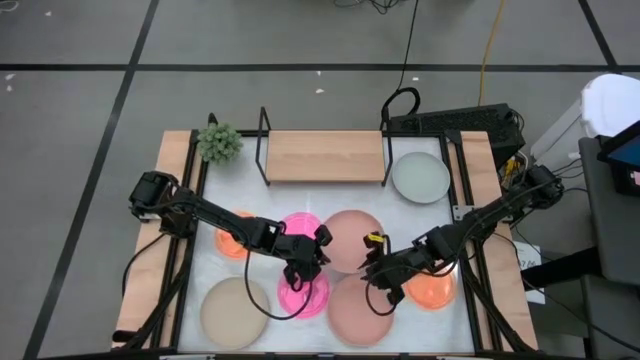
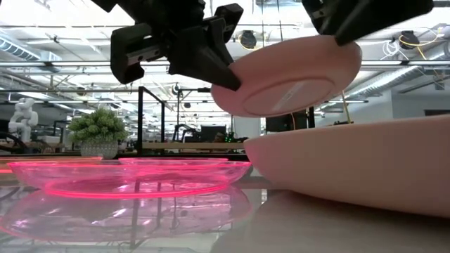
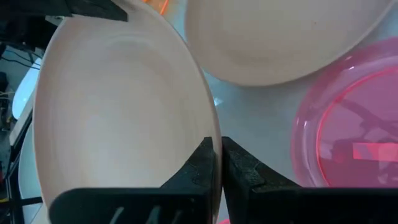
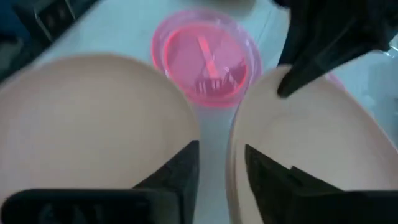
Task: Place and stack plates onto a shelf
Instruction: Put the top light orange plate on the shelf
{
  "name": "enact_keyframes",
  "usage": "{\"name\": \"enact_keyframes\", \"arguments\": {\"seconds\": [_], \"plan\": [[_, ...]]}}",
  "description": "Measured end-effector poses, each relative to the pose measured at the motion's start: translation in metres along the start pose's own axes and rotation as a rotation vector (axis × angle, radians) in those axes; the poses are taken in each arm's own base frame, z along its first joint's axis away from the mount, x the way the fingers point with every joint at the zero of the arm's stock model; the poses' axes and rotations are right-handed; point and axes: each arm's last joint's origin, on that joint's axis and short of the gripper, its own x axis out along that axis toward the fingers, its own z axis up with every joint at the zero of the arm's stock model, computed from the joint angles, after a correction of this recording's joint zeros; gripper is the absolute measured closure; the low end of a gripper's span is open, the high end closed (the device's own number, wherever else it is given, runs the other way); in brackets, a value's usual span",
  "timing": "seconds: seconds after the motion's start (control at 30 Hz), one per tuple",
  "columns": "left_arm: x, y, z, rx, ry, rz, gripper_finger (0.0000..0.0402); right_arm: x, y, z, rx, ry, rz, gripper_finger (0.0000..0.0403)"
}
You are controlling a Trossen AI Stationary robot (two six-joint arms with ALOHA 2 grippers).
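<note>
Now the left end effector [image 1: 318,243] is clamping the rim of a dusty pink plate [image 1: 352,238] – lifted off the tabletop [image 1: 300,200] – while the right end effector [image 1: 372,262], fingers apart, is straddling its opposite rim.

Raised plate [image 1: 352,240] between both end effectors, shelf [image 1: 325,156] behind.

- I noted the raised dusty pink plate [image 1: 352,238] had a matt, smooth finish, as of unglazed ceramic.
- The second dusty pink plate [image 1: 360,308] and the beige plate [image 1: 235,312] looked equally matt.
- The hot pink plates [image 2: 133,176] were glossy, translucent, plastic-like, mirrored in the tabletop.
- The orange plate [image 1: 432,288] appeared glossy and translucent.
- The shelf [image 1: 325,156] showed a light wood board, smooth, on thin black metal wire.
- The left gripper [image 3: 216,163] had matt black fingers [image 3: 239,171] with ridged inner faces.
- The white tabletop [image 1: 270,200] was faintly glossy.
</note>
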Motion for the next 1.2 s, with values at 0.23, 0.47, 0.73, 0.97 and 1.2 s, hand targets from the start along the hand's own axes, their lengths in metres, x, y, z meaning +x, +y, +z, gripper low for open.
{"name": "enact_keyframes", "arguments": {"seconds": [0.23, 0.47, 0.73, 0.97, 1.2], "plan": [[0.000, 0.000, 0.000, 0.004, 0.003, -0.006, 0.0389, -0.006, -0.001, 0.016, 0.040, -0.167, 0.033, 0.0210], [-0.012, 0.006, 0.000, -0.017, 0.007, 0.009, 0.0389, -0.036, -0.007, 0.021, 0.105, -0.234, -0.032, 0.0190], [-0.045, 0.029, -0.013, -0.079, 0.089, 0.095, 0.0389, -0.065, 0.001, 0.025, 0.109, -0.316, -0.097, 0.0201], [-0.062, 0.055, -0.035, -0.146, 0.139, 0.159, 0.0389, -0.071, 0.006, 0.025, 0.097, -0.328, -0.185, 0.0202], [-0.067, 0.092, -0.075, -0.314, 0.236, 0.341, 0.0389, -0.071, 0.007, 0.024, 0.089, -0.321, -0.188, 0.0202]]}}
